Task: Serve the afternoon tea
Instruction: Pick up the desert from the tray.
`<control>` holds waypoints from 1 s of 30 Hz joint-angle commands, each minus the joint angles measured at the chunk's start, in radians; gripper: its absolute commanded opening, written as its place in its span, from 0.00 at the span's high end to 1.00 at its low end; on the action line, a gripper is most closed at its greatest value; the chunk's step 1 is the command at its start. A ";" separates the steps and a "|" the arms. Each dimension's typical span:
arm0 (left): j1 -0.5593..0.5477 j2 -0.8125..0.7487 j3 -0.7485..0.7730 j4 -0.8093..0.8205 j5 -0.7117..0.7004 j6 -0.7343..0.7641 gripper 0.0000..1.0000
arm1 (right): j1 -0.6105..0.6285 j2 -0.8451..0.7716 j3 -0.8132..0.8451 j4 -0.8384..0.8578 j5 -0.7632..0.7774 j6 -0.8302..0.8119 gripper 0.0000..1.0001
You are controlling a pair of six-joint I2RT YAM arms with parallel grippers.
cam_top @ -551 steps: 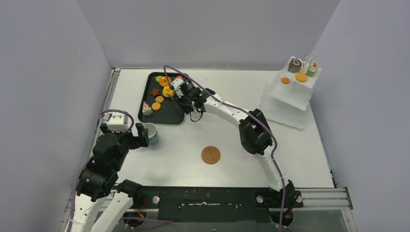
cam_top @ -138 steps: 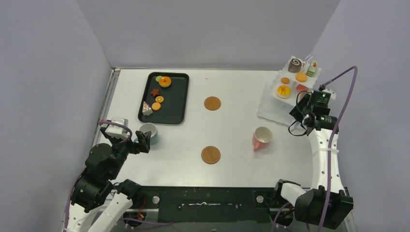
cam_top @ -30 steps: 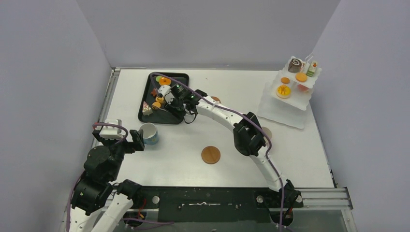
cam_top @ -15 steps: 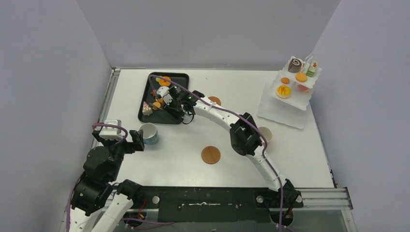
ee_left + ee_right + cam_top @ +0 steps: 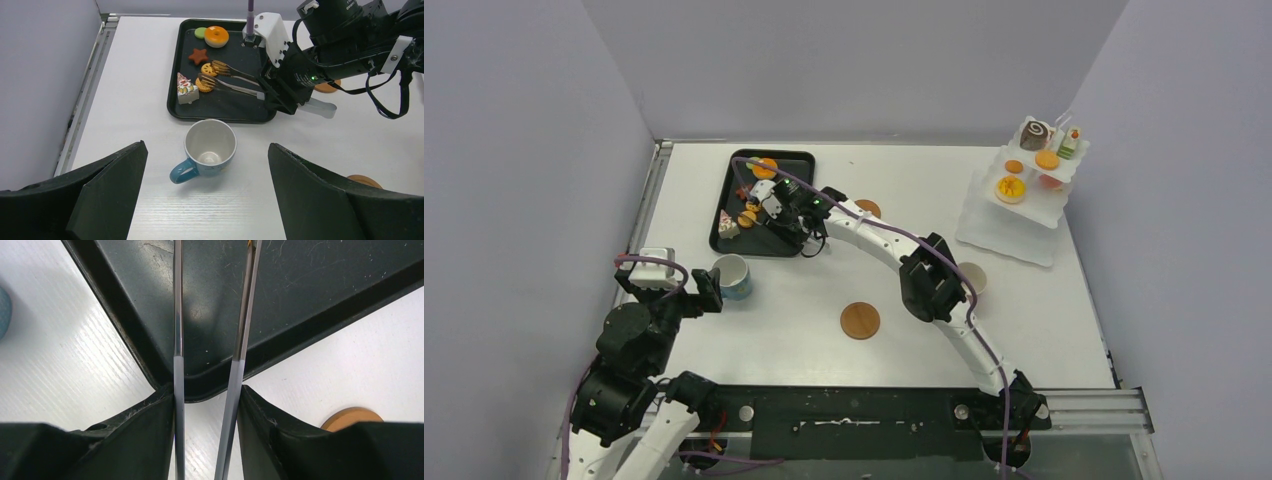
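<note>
My right gripper [image 5: 206, 405] is shut on the long metal tongs [image 5: 177, 315], whose two arms run out over the black tray [image 5: 300, 290]. In the left wrist view the tongs' [image 5: 232, 82] tips lie at two round waffle cookies [image 5: 203, 84]. Around them are a cake slice [image 5: 184, 91], a star cookie [image 5: 198, 56], an orange tart [image 5: 217, 36] and a green disc [image 5: 200, 32]. The blue cup [image 5: 210, 147] stands upright below the tray, with my left gripper [image 5: 714, 287] open just short of it. The pink cup [image 5: 972, 272] is mostly hidden behind the right arm.
A white tiered stand [image 5: 1014, 215] at the far right carries a swirl roll [image 5: 1034, 135], an orange tart [image 5: 1010, 187] and other pastries. One wooden coaster [image 5: 860, 320] lies mid-table; another [image 5: 868, 208] peeks out behind the right arm. Walls close in on three sides.
The right arm came back from the stand to the tray, and in the last second slid the tongs slightly left toward the cookies. The left arm shifted slightly; the blue cup stayed put.
</note>
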 commanded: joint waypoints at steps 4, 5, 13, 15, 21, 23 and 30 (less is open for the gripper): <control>0.006 -0.003 0.003 0.058 0.009 0.014 0.10 | 0.009 -0.072 0.029 0.003 0.013 0.004 0.56; 0.007 -0.003 0.003 0.058 0.010 0.015 0.10 | 0.009 -0.076 0.026 0.003 0.009 0.003 0.56; 0.007 -0.002 0.001 0.058 0.012 0.015 0.10 | 0.012 -0.101 0.020 -0.002 -0.016 0.006 0.56; 0.006 -0.001 0.002 0.059 0.012 0.015 0.10 | 0.012 -0.103 0.022 -0.004 -0.018 0.006 0.56; 0.006 0.000 0.002 0.061 0.012 0.015 0.10 | 0.016 -0.114 0.023 -0.009 -0.023 0.006 0.56; 0.006 0.002 0.001 0.060 0.012 0.015 0.10 | 0.018 -0.113 0.023 -0.009 -0.023 0.005 0.56; 0.007 0.005 0.002 0.061 0.013 0.015 0.10 | 0.020 -0.108 0.030 -0.027 0.002 0.003 0.55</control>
